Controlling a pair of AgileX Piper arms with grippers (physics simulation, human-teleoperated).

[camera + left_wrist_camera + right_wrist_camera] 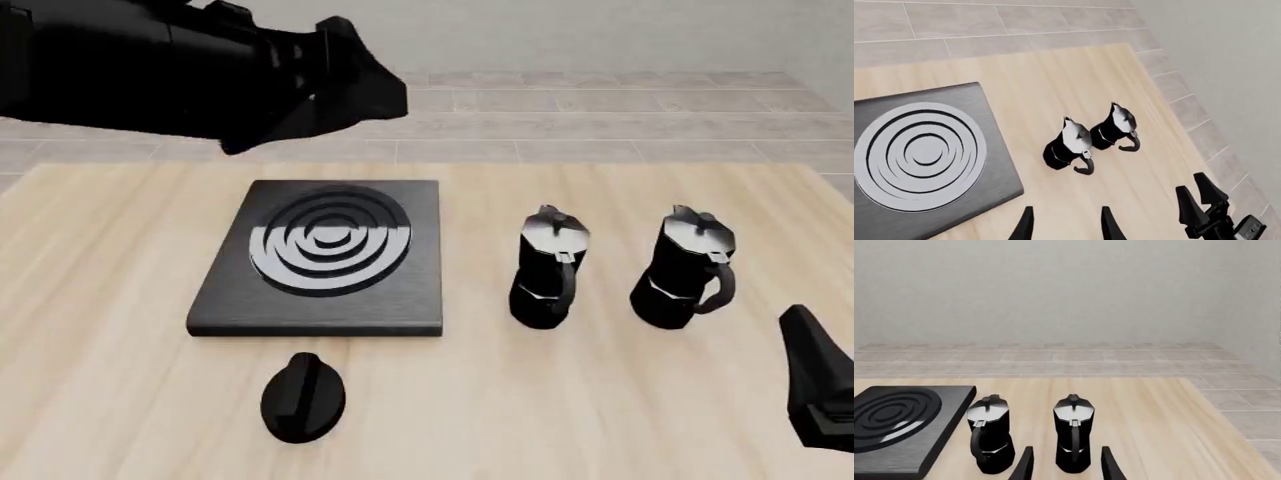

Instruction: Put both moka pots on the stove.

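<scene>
Front view, left to right: the left arm's black gripper (350, 85) hangs high above the far left part of the pale wooden table (107, 300), well clear of everything on it; its wrist view shows two finger tips spread apart with nothing between them. Below it, left of centre, lies the flat square black stove (220, 300) with concentric silver-and-black burner rings, bare on top. Near the stove's front edge rests a low black oval knob (304, 397), apart from the slab. Right of the stove, on the table and not touching it, stands the nearer-to-stove glossy black faceted moka pot (549, 268), upright, silvery lid shut, curved handle toward the camera. Beside it, a small gap away, stands the second, like moka pot (682, 268), also upright on the wood. At the far right edge, low over the table, sits the right arm's black gripper (1066, 465); its wrist view shows the fingers parted and empty, with the second pot straight ahead of the gap and not yet between them.
</scene>
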